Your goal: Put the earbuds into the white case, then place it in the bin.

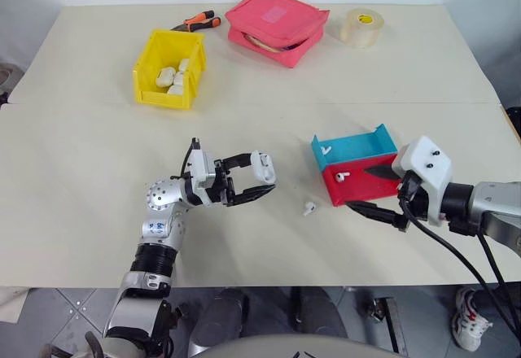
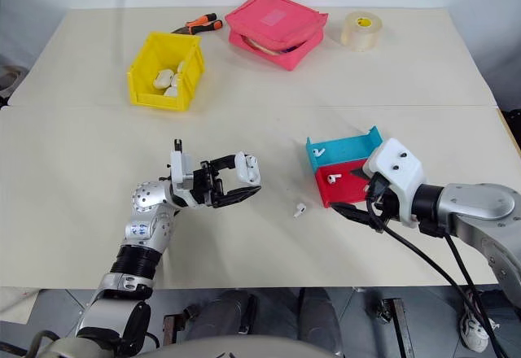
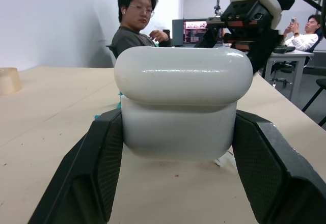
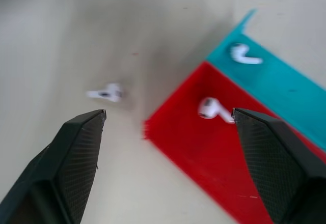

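White case (image 3: pixel 178 102): clamped in left gripper (image 1: pixel 244 181), unfilled. Earbuds: one (image 1: pixel 309 208) on table, one (image 4: pixel 214 108) in red tray (image 4: pixel 204 158). Right gripper (image 4: pixel 168 127): apart, empty. Bin (image 1: pixel 155 57): pending.

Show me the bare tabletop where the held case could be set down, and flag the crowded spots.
Bare: the wide stretch left of the left hand, below the yellow bin, and the middle strip between the bin and the blue tray. Crowded: beside the right hand, where a loose earbud lies next to the red tray; and the far edge with pliers, pink pouch and tape roll.
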You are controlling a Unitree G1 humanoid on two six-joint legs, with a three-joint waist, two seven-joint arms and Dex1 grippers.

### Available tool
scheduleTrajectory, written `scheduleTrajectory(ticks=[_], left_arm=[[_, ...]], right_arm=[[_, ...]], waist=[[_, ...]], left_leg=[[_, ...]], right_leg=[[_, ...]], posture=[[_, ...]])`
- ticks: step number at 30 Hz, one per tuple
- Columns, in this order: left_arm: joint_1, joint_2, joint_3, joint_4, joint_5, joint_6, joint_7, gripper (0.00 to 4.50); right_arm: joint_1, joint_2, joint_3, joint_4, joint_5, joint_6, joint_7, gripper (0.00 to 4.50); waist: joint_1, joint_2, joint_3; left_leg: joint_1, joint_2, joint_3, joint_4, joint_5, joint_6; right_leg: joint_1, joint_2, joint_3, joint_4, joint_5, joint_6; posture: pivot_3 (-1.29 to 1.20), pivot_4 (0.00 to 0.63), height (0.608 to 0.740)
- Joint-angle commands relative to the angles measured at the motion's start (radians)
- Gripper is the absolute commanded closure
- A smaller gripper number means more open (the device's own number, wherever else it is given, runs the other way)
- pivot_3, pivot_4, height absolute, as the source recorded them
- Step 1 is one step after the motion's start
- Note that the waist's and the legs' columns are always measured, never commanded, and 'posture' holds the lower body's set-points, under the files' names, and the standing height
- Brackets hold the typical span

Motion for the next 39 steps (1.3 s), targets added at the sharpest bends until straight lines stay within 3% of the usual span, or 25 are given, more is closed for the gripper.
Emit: scheduleTrajectory(ticks=[1,7,17,22,31,36,39], left_arm=[[-0.019,0.016,0.010,-0.030,-0.023,0.003,-0.012,1.70],[-0.023,0.033,0.014,-0.035,-0.030,0.012,-0.024,1.70],[0.019,0.043,0.005,-0.114,-0.045,0.037,-0.025,1.70],[0.052,0.042,0.001,-0.169,-0.045,0.055,-0.001,1.70],[0.075,0.046,0.001,-0.194,-0.043,0.073,0.030,1.70],[0.054,0.040,0.002,-0.169,-0.040,0.067,0.031,1.70],[0.042,0.033,0.001,-0.155,-0.035,0.057,0.036,1.70]], right_arm=[[-0.005,-0.007,-0.046,0.009,-0.035,-0.032,0.008,1.60],[-0.018,-0.015,-0.050,0.031,-0.075,-0.056,0.029,1.60],[-0.174,0.017,0.074,0.160,-0.171,-0.138,0.080,1.60],[-0.113,0.154,0.037,0.147,-0.182,-0.234,0.025,1.60],[0.157,0.387,-0.095,-0.030,-0.096,-0.368,-0.017,1.60],[0.159,0.397,-0.130,-0.037,-0.077,-0.381,-0.020,1.60],[0.058,0.447,-0.163,0.039,-0.043,-0.367,-0.104,1.60]], waist=[[-0.001,0.000,0.000],[-0.001,0.000,0.000],[-0.003,0.001,0.001],[-0.001,0.001,0.001],[-0.002,0.001,0.001],[-0.002,0.001,0.001],[-0.004,0.001,0.001]], left_leg=[[0.000,0.000,0.000,0.000,0.000,0.000],[0.000,0.000,0.000,0.000,0.000,0.000],[0.000,0.000,0.000,0.000,0.000,0.000],[0.000,0.000,0.000,0.000,0.000,0.000],[0.000,-0.001,0.000,0.000,0.000,0.000],[0.001,-0.001,0.000,0.000,0.000,0.000],[0.001,-0.001,0.000,0.000,0.000,0.000]], right_leg=[[0.000,0.000,0.000,0.000,0.000,0.000],[0.000,0.000,0.000,0.000,0.000,0.000],[0.000,0.000,0.000,0.000,0.000,0.000],[0.000,0.000,0.000,0.000,0.000,0.000],[-0.001,0.000,0.000,0.002,0.000,0.000],[0.000,0.001,0.000,0.003,0.000,0.000],[0.000,0.001,0.000,0.003,0.000,0.000]], posture=[[0.00,0.150,0.740],[0.00,0.150,0.740],[0.00,0.150,0.740],[0.00,0.150,0.740],[0.00,0.150,0.740],[0.00,0.150,0.740],[0.00,0.150,0.740]])
